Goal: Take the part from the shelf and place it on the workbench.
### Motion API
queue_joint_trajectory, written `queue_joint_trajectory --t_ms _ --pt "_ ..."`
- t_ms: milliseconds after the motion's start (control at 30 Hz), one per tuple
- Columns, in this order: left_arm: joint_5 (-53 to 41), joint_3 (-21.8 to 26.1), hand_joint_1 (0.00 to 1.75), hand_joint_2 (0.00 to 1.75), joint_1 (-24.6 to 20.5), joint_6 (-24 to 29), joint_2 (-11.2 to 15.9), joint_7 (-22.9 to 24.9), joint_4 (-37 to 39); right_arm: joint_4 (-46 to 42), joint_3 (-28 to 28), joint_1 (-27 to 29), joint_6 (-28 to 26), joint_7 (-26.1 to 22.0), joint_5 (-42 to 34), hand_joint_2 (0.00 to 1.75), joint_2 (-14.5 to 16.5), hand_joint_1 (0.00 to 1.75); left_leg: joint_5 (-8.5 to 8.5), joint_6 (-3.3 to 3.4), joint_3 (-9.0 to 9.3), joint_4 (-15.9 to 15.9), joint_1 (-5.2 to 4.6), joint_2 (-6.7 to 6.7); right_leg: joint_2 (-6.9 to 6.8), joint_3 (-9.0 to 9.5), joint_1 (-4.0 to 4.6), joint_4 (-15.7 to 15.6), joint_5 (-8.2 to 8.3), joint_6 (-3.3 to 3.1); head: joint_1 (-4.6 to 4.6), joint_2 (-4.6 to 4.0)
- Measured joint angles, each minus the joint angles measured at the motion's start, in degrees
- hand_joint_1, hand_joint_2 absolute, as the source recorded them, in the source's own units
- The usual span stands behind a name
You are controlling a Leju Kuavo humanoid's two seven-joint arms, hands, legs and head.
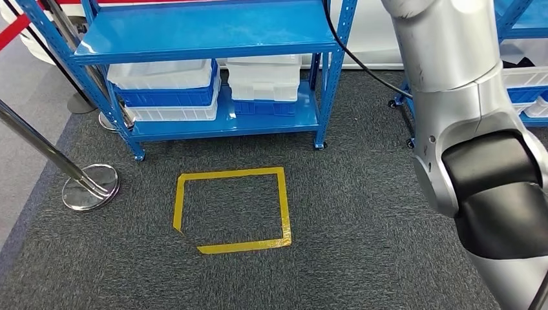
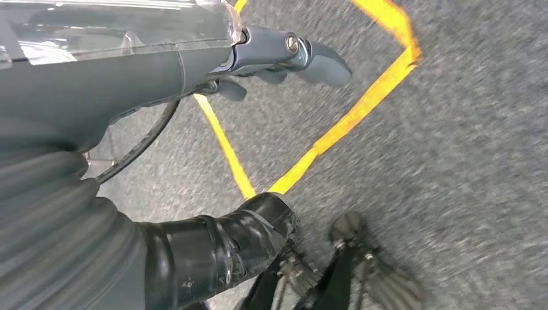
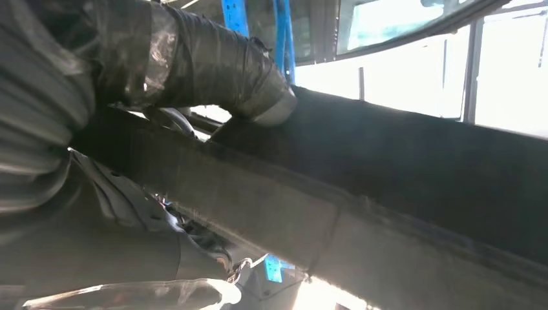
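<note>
Dark grey carpet [image 1: 362, 213] covers the floor, with a rectangle of yellow tape [image 1: 232, 210] marked at the centre of the head view. Behind it, in the upper part of the frame, stands a blue metal shelf unit [image 1: 213, 39]; its lower level carries stacked white and blue plastic bins [image 1: 168, 90] at left and a second stack of white bins [image 1: 265, 81] at right, contents not visible. A second blue rack with white trays [image 1: 526, 84] sits at the right edge. The right arm [image 1: 465, 97], silver with a black joint cover, rises through the right side of the frame. In the right wrist view the right hand [image 3: 213, 71] grips a broad dark flat part [image 3: 400, 187], thumb pressed on its upper face. In the left wrist view the left hand [image 2: 271, 58] hangs over the carpet and tape, fingers extended, holding nothing. A chrome stanchion post with round base [image 1: 90, 187] stands at the left edge, and a black cable [image 1: 352, 51] trails past the shelf.
</note>
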Motion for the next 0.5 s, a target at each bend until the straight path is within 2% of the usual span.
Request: queue_joint_trajectory --t_ms 33,67,133,167,200,233,267,300,367,400,433,500 --pt "0.0 0.0 0.0 1.75 0.0 0.0 0.0 0.0 0.0 0.0 0.0 0.0 0.0 0.0 0.0 1.75 0.0 1.75 -1.18 -0.36 -0.5 0.8 0.06 -0.07 -0.12 -0.45 -0.18 -0.2 0.62 -0.41 -0.02 0.0" --pt "0.0 0.0 0.0 1.75 0.0 0.0 0.0 0.0 0.0 0.1 0.0 0.0 0.0 0.0 0.0 1.75 0.0 1.75 -3.39 -0.74 -1.24 2.8 0.16 -0.12 -0.24 -0.97 -0.39 -0.4 1.26 -0.77 -0.02 0.0" --pt "0.0 0.0 0.0 1.75 0.0 0.0 0.0 0.0 0.0 0.1 0.0 0.0 0.0 0.0 0.0 1.75 0.1 1.75 -9.0 -1.44 -3.1 10.1 0.55 -0.13 -0.29 -2.27 -0.45 -0.3 2.35 -1.08 -0.03 0.0" --pt "0.0 0.0 0.0 1.75 0.0 0.0 0.0 0.0 0.0 0.1 0.0 0.0 0.0 0.0 0.0 1.75 0.1 1.75 -10.67 -1.71 -3.79 13.9 0.71 -0.12 -0.28 -2.98 -0.46 -0.1 2.84 -1.05 -0.03 0.0" --pt "0.0 0.0 0.0 1.75 0.0 0.0 0.0 0.0 0.0 0.1 0.0 0.1 0.0 0.0 0.0 1.75 0.1 1.75 -11.08 -1.89 -3.86 16.4 0.83 -0.12 -0.29 -3.72 -0.5 0.0 3.3 -1.0 -0.03 0.0" --pt "0.0 0.0 0.0 1.75 0.0 0.0 0.0 0.0 0.0 0.1 0.0 0.1 0.0 0.0 0.0 1.75 0.1 1.75 -10.28 -1.99 -2.99 16.8 0.93 -0.12 -0.29 -4.42 -0.55 0.3 3.69 -0.91 -0.03 0.0" --pt "0.1 0.0 0.0 1.75 0.0 0.0 0.0 0.0 0.0 0.1 0.0 0.1 0.0 0.0 0.0 1.75 0.1 1.75 -8.85 -2.02 -1.1 15.1 1.03 -0.13 -0.28 -5.06 -0.62 0.5 4.04 -0.77 -0.03 0.0" --pt "0.1 0.0 0.0 1.75 0.0 0.0 0.1 0.0 0.0 0.1 0.0 0.1 0.0 0.0 0.0 1.75 0.1 1.75 -7.69 -1.99 1.61 11.6 1.11 -0.16 -0.27 -5.57 -0.69 0.7 4.35 -0.57 -0.03 0.0" --pt "0.1 0.0 0.0 1.75 -0.1 0.0 0.1 -0.1 0.0 0.1 0.0 0.1 0.0 0.0 0.0 1.75 0.2 1.75 -7.45 -1.79 6.9 3.9 0.88 -0.5 -0.3 -6.27 -0.73 0.8 5.04 0.07 -0.03 0.0" --pt "0.1 0.0 0.0 1.75 -0.1 0.0 0.1 -0.1 0.0 0.1 0.0 0.0 0.0 0.0 0.0 1.75 0.2 1.75 -7.87 -1.65 8.28 1.4 0.68 -0.7 -0.36 -6.48 -0.75 0.7 5.51 0.41 -0.03 0.0" --pt "0.2 0.0 0.0 1.75 -0.1 0.0 0.1 -0.1 0.0 0.2 0.0 0.0 0.0 0.0 0.0 1.75 0.2 1.75 -8.07 -1.44 8.72 0.4 0.45 -0.86 -0.42 -6.66 -0.79 0.4 6.04 0.76 -0.03 0.0" --pt "0.2 0.0 0.0 1.75 -0.1 0.0 0.1 -0.1 0.0 0.2 0.0 0.1 0.0 0.0 -0.1 1.75 0.2 1.75 -7.16 -0.69 8.28 -0.5 0.46 -0.76 -0.41 -7.01 -0.83 0.0 6.69 1.41 -0.02 0.0"
